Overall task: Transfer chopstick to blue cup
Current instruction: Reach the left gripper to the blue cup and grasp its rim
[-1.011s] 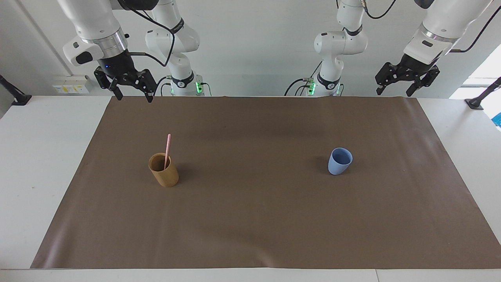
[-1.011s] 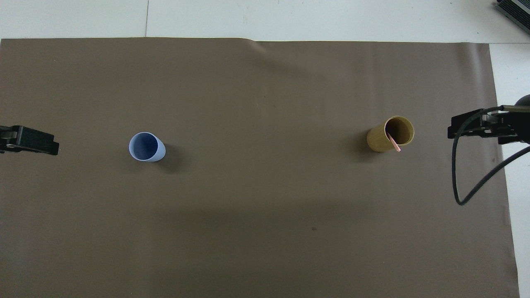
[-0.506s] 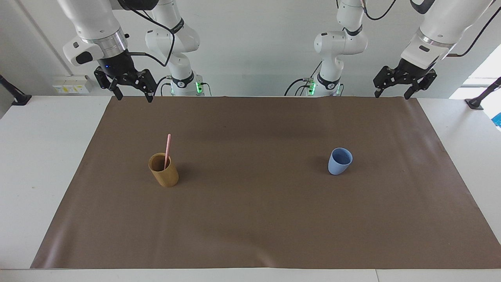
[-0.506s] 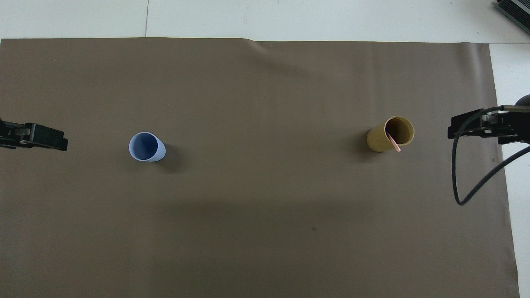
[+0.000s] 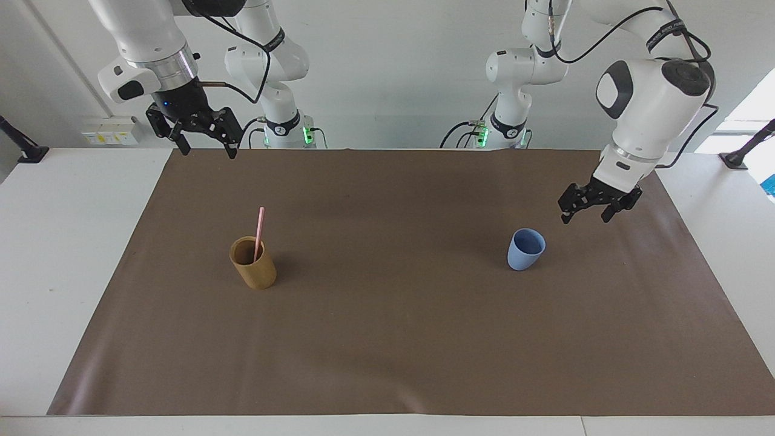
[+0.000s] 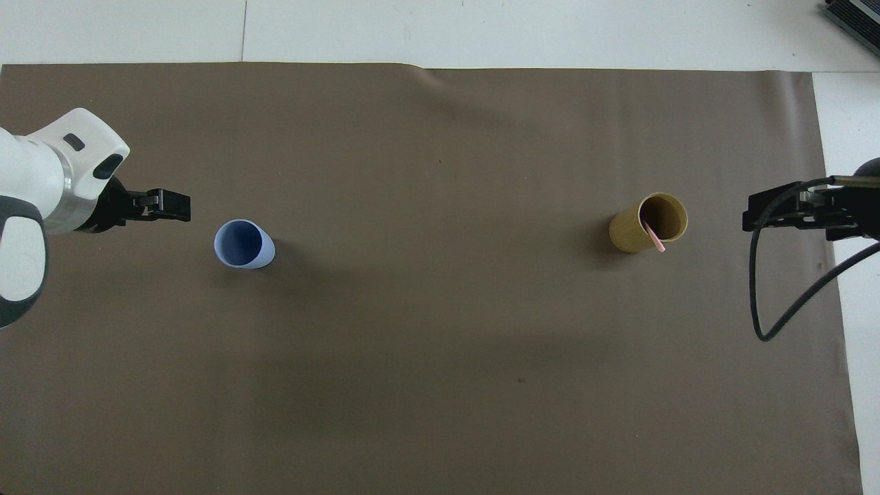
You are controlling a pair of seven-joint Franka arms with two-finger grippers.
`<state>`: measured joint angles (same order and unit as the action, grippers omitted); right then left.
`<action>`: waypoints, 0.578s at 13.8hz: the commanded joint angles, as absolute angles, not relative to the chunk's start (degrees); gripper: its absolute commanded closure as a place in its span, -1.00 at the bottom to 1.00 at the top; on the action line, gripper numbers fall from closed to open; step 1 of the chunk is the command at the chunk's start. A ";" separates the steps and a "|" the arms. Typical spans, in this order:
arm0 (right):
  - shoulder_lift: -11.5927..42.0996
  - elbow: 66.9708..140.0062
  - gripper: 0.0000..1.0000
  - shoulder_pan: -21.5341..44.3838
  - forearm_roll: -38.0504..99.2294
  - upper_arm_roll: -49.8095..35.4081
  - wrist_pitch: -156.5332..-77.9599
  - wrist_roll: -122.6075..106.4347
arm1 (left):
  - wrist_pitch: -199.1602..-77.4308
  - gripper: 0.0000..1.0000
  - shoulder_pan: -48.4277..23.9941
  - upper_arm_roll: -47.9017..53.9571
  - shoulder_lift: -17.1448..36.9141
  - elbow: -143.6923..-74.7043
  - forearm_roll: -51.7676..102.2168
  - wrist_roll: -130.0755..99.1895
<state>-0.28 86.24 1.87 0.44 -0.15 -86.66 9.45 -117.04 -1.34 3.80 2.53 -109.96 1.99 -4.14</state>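
A pale-pink chopstick (image 5: 260, 229) (image 6: 654, 236) stands tilted in a tan-brown cylindrical holder (image 5: 255, 271) (image 6: 628, 235) toward the right arm's end of the mat. The empty light-blue cup (image 5: 525, 249) (image 6: 242, 245) stands upright toward the left arm's end. My left gripper (image 5: 584, 216) (image 6: 169, 205) hangs open over the mat just beside the blue cup, clear of it and holding nothing. High over the middle of the right arm's end of the mat, my right gripper (image 5: 207, 149) (image 6: 757, 217) is open and empty, well apart from the holder.
A brown mat (image 5: 387, 351) covers most of the white table (image 5: 60, 254). A black cable (image 6: 777, 323) loops down from the right arm over the mat's edge.
The left arm has swung down and in from the middle of its end of the mat to beside the blue cup. The right arm, the cup, the holder and the chopstick have stayed put.
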 commanded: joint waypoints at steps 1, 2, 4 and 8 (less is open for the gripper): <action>-1.23 87.27 -1.00 1.49 0.26 -0.35 -86.13 10.20 | -123.82 -1.00 -3.16 3.52 1.92 -118.19 2.72 -5.71; -1.23 87.28 -1.00 1.49 0.26 -0.35 -86.13 10.20 | -126.01 -1.00 -4.12 3.52 2.80 -119.60 2.72 -7.28; -1.23 87.28 -1.00 1.49 0.26 -0.35 -86.05 10.02 | -130.15 -1.00 -5.09 3.52 3.43 -122.07 2.72 -9.66; -1.23 87.28 -1.00 1.49 0.18 -0.35 -86.13 10.20 | -131.13 -0.97 -5.80 3.52 3.69 -125.07 2.72 -9.84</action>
